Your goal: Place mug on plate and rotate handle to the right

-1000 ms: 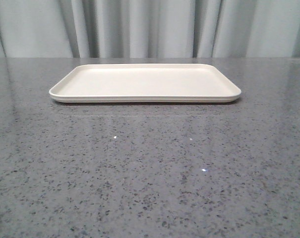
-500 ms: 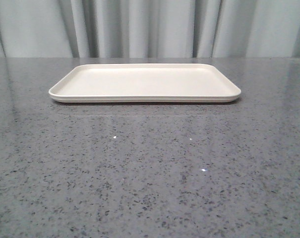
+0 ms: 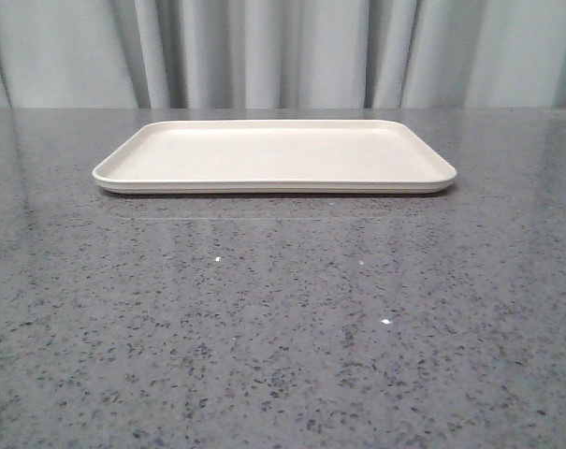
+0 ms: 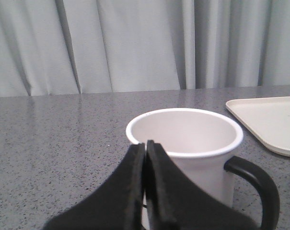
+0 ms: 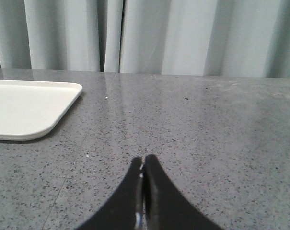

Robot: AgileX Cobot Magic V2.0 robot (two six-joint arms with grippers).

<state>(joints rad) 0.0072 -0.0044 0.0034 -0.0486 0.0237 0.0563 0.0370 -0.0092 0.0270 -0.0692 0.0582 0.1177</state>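
The cream plate (image 3: 273, 154) lies on the grey table at the far middle of the front view; no mug and no gripper shows there. In the left wrist view the white mug (image 4: 192, 143) stands upright on the table just beyond my left gripper (image 4: 145, 146), which is shut and empty, its tips in front of the mug's near rim. The black handle (image 4: 260, 184) sticks out toward the plate's corner (image 4: 269, 122). The smiley face is hidden. My right gripper (image 5: 143, 160) is shut and empty above bare table, with the plate's corner (image 5: 25, 108) off to one side.
The grey speckled table (image 3: 283, 327) runs across the whole front view. A pale curtain (image 3: 283, 51) hangs behind the table's far edge.
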